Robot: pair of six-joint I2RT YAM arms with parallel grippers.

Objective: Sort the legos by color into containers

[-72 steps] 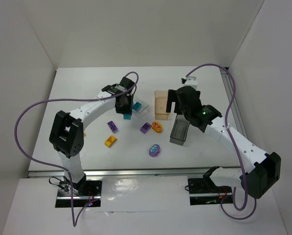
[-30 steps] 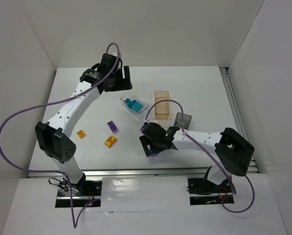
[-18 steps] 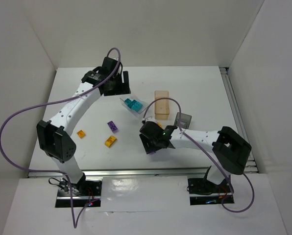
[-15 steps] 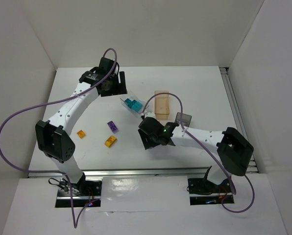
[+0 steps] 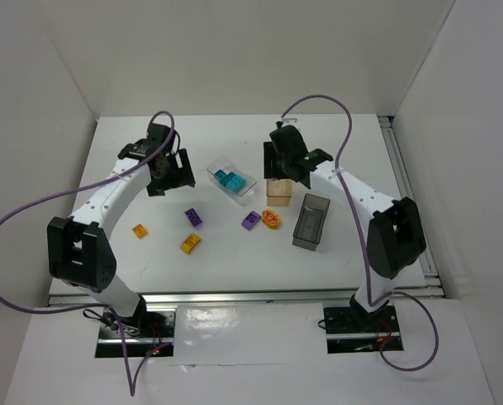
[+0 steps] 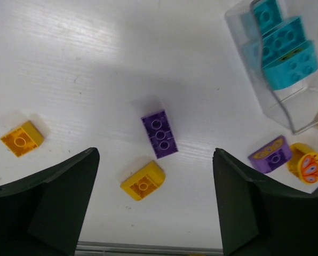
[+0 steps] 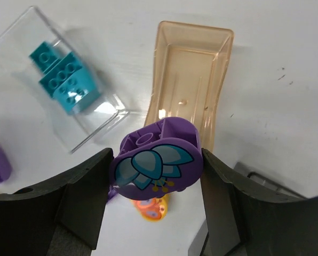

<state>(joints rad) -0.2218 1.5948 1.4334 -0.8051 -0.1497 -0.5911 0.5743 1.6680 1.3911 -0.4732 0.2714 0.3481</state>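
near the left edge of the white table (image 5: 226, 266) a small orange plastic brick (image 6: 22, 140) lay alone. to its right sat a yellow rounded brick (image 6: 143, 181), and a little farther from the near edge a purple rectangular brick (image 6: 159, 134), close by but not touching. the left gripper (image 6: 154, 210) hung above the table, back from these toward the far edge, its dark fingers spread wide with nothing gripped. around the middle stood the clear rectangular plastic bin (image 7: 97, 120), set askew, with teal bricks (image 7: 65, 80) inside it. between that bin and the near edge lay a purple arched brick (image 6: 270, 154), just beside a round orange brick with a printed pattern (image 6: 305, 162). the right gripper (image 7: 156, 173) hovered over the translucent amber-tan bin (image 7: 193, 74), clamped on a rounded purple brick printed with a teal leaf pattern (image 7: 148, 165) and holding it off the table. nearer the right edge the smoky dark grey bin (image 5: 309, 224) stood just beside the amber one; whether they touched i could not tell.
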